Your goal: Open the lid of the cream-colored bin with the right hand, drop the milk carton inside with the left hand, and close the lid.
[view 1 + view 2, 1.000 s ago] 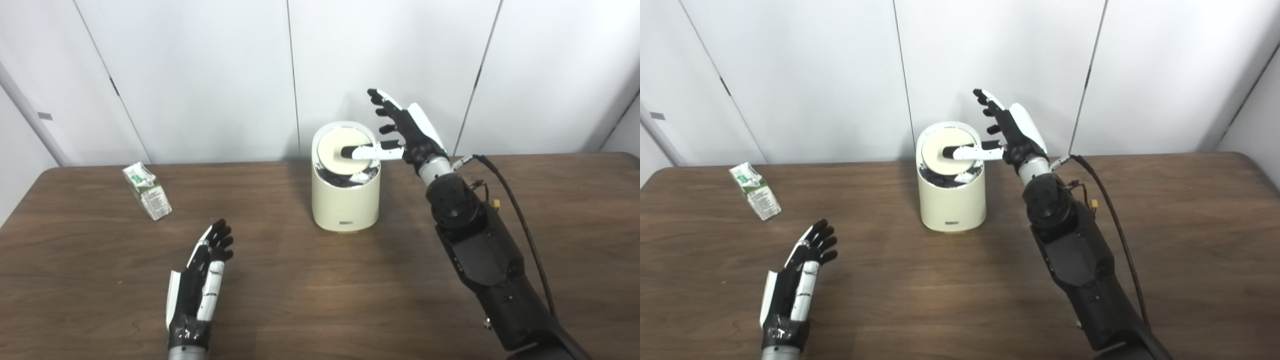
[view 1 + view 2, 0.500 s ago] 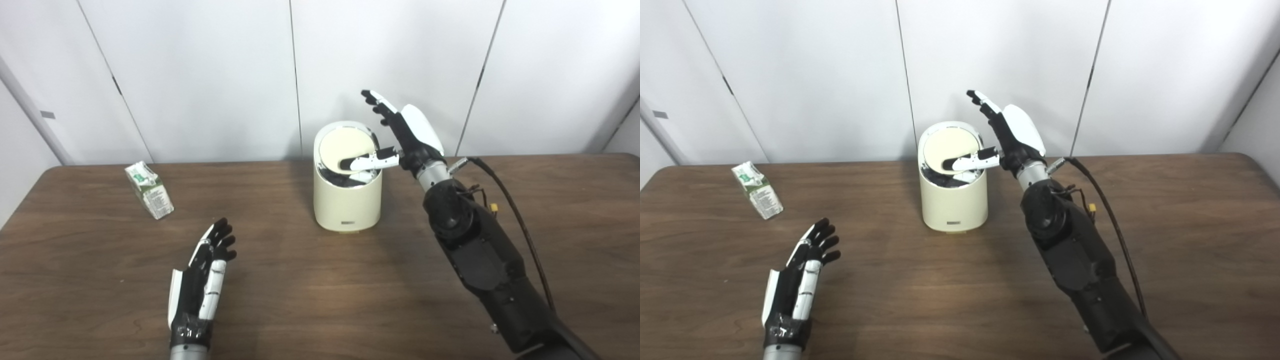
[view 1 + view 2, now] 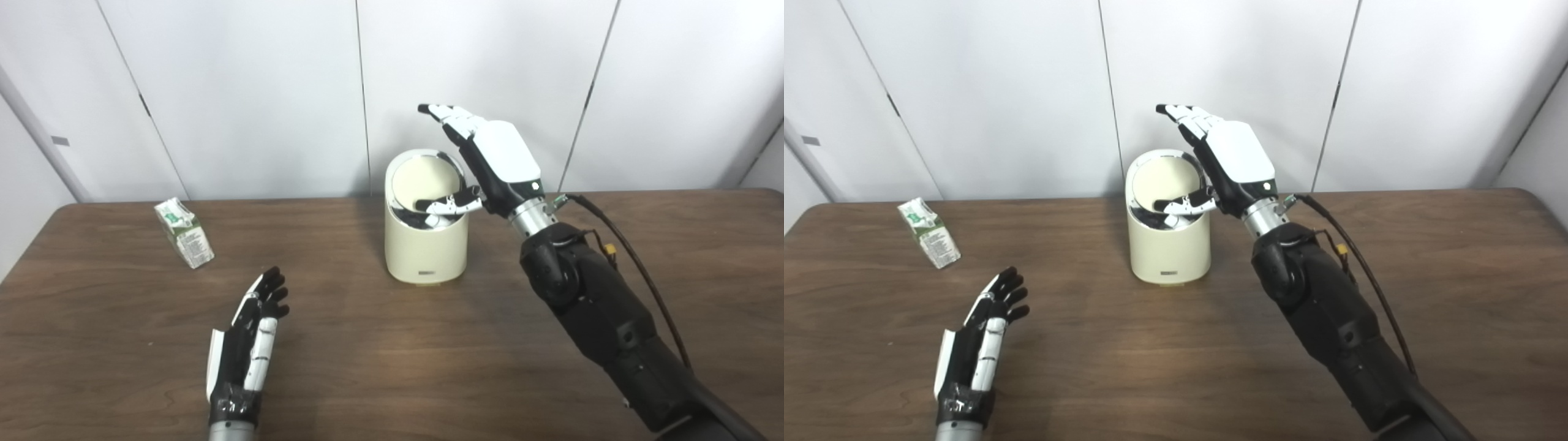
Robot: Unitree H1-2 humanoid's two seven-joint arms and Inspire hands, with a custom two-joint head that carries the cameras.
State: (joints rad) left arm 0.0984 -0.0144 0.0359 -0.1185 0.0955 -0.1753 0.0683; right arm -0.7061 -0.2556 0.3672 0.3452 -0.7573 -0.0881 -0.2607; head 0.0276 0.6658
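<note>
Left eye view, milk carton (image 3: 184, 233) well apart from left hand (image 3: 248, 349)

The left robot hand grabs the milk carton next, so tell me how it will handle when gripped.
The milk carton looks creased near its top and lies tilted on the table, so it is probably empty, light and easily crushed. Its flat sides should keep it from rolling, though a nudge may slide it. The left robot hand waits open, apart from it.
</note>
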